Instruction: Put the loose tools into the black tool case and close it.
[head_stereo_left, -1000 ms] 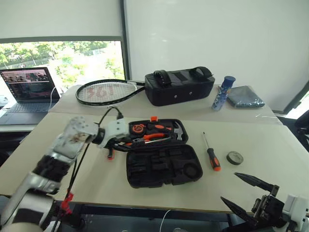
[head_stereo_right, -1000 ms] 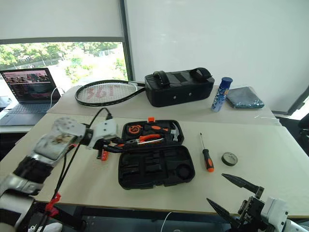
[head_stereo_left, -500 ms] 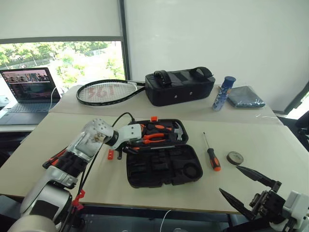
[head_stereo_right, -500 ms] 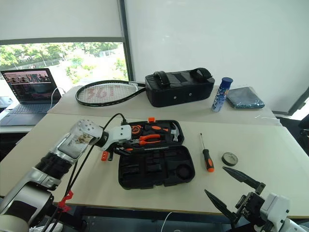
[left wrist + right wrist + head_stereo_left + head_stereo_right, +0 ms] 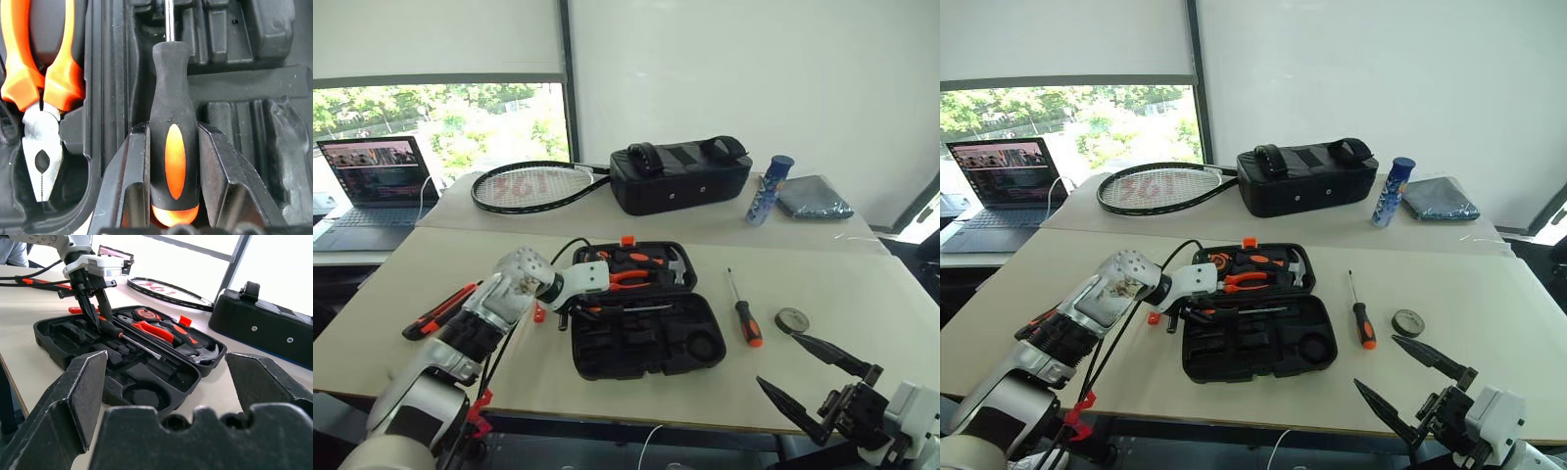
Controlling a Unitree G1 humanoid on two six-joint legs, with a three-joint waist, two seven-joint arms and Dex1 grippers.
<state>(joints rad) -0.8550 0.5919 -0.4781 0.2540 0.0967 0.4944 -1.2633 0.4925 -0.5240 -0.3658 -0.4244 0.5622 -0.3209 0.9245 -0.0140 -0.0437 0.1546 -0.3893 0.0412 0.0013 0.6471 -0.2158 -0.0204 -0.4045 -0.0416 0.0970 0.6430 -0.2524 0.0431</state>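
The black tool case (image 5: 651, 338) lies open on the near table. My left gripper (image 5: 571, 313) hangs over the case's left end, shut on the orange-and-black handle of a screwdriver (image 5: 174, 147). Its steel shaft (image 5: 631, 308) reaches across the case near the hinge. A second screwdriver (image 5: 743, 315) and a grey tape roll (image 5: 790, 319) lie to the right of the case. The utility knife (image 5: 438, 312) and a small orange tool (image 5: 538, 314) lie to its left. My right gripper (image 5: 781, 362) hovers open, low at the near right edge.
Orange pliers (image 5: 41, 88), a hammer (image 5: 674, 264) and a tape measure sit in the case's far half. On the far table are a laptop (image 5: 377, 181), a racket (image 5: 533, 186), a black fabric bag (image 5: 680, 174), a blue can (image 5: 766, 189) and a grey cloth (image 5: 813, 196).
My left arm swung right and down, carrying the screwdriver from over the case's far half to over its near half, which uncovered the utility knife. The right gripper stayed open in place.
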